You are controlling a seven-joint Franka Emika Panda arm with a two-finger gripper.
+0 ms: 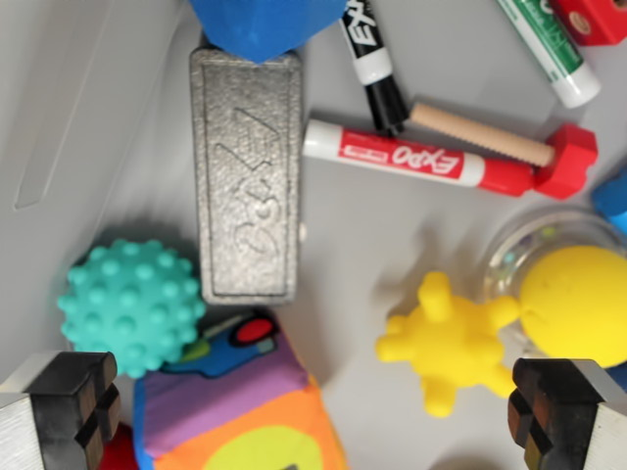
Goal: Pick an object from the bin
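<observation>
The wrist view looks straight down into a grey bin (88, 117) full of toys. My gripper (313, 411) is open, its two dark fingertips (69, 397) at the bottom corners with a wide gap between them. Inside that gap lies a colourful soft fabric cube (235, 411), and a yellow knobbed toy (453, 338) sits just inside the wrist view's right finger. A teal spiky ball (130, 305) is above the left finger. A silver embossed metal block (247, 176) stands lengthwise in the centre.
A red Expo marker (411, 157), a black marker (372, 59) and a green marker (549, 49) lie at the top right, beside a wooden peg with a red block (558, 157). A yellow ball on a clear rattle (573, 294) and a blue object (265, 24) crowd the edges.
</observation>
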